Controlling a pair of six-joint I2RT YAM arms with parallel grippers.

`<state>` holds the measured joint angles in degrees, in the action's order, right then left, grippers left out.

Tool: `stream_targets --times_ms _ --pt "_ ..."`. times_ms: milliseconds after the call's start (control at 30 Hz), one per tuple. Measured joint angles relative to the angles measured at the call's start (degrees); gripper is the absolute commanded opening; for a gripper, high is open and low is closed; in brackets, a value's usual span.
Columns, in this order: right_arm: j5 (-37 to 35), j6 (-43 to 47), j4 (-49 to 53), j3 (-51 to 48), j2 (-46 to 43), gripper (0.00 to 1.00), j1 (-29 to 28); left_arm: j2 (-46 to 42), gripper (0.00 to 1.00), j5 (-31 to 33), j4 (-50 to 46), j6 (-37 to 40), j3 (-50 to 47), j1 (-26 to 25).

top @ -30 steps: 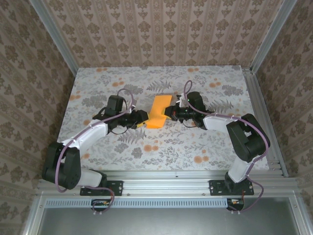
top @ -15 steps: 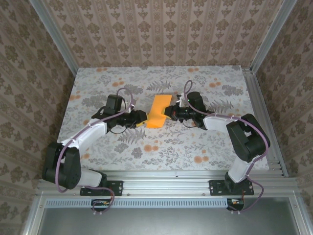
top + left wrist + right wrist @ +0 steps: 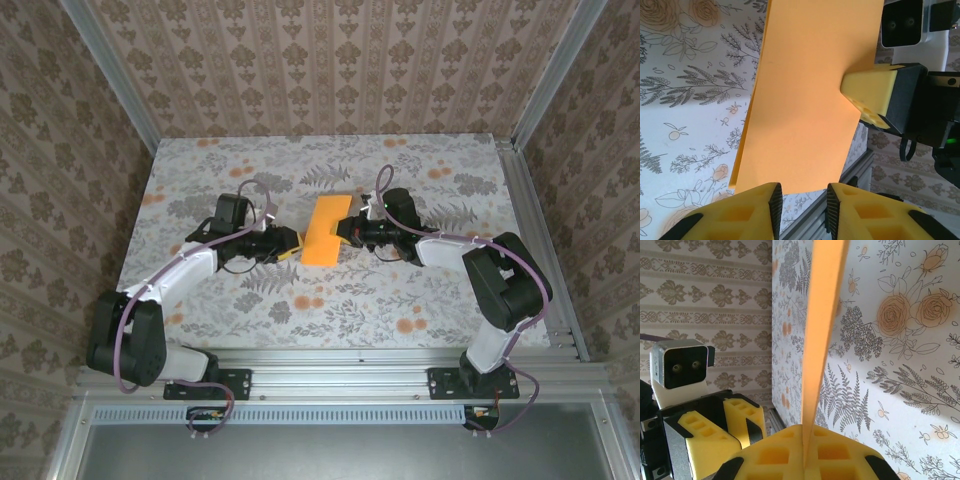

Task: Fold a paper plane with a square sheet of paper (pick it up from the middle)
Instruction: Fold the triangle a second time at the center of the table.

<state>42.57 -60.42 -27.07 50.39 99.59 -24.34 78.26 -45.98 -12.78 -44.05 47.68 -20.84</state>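
Though the thin bright-orange paper sheet [image 3: 323,232], a doubled rectangle, hangs over the floral table [image 3: 420,290] pinched edgewise in the right gripper [image 3: 805,437], left gripper [image 3: 802,200] slightly spread at its edge, no nose or wing folds are visible.

A robot-lab test booth; bare aluminium frame rails [image 3: 340,358] around damask-papered walls [image 3: 330,70] and a floral-printed tabletop [image 3: 200,180]

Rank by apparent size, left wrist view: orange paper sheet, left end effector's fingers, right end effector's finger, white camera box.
1. Bright-orange paper sheet
2. Left end effector's yellow foam fingers, enlarged by nearness
3. Right end effector's yellow foam finger, white camera box: alike, unranked
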Motion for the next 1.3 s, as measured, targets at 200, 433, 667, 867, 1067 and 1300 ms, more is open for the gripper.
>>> stream_targets --times_ms 200,433,667,867,1067,1300 --pt "0.3 0.0 0.0 0.0 0.0 0.07 0.0 0.0 0.34 -0.7 -1.8 1.0 0.5 0.1" --pt "0.9 0.0 -0.2 0.0 0.0 0.07 0.1 0.7 0.44 0.0 -4.0 3.5 1.2 1.0" --pt "1.4 -1.4 -2.0 0.0 0.0 0.07 0.1 2.8 0.45 0.1 -1.9 3.1 -0.4 0.6" --pt "1.5 -1.7 -3.1 0.0 0.0 0.07 0.1 4.5 0.46 -0.3 2.4 1.2 -1.2 -0.9" --pt "1.5 -2.0 -3.2 0.0 0.0 0.07 0.1 5.0 0.47 -0.4 3.9 0.3 -1.2 -0.9" --pt "1.5 -2.9 -4.7 -0.2 0.0 0.07 0.3 5.0 0.48 -0.4 5.0 0.0 -1.8 -1.8"
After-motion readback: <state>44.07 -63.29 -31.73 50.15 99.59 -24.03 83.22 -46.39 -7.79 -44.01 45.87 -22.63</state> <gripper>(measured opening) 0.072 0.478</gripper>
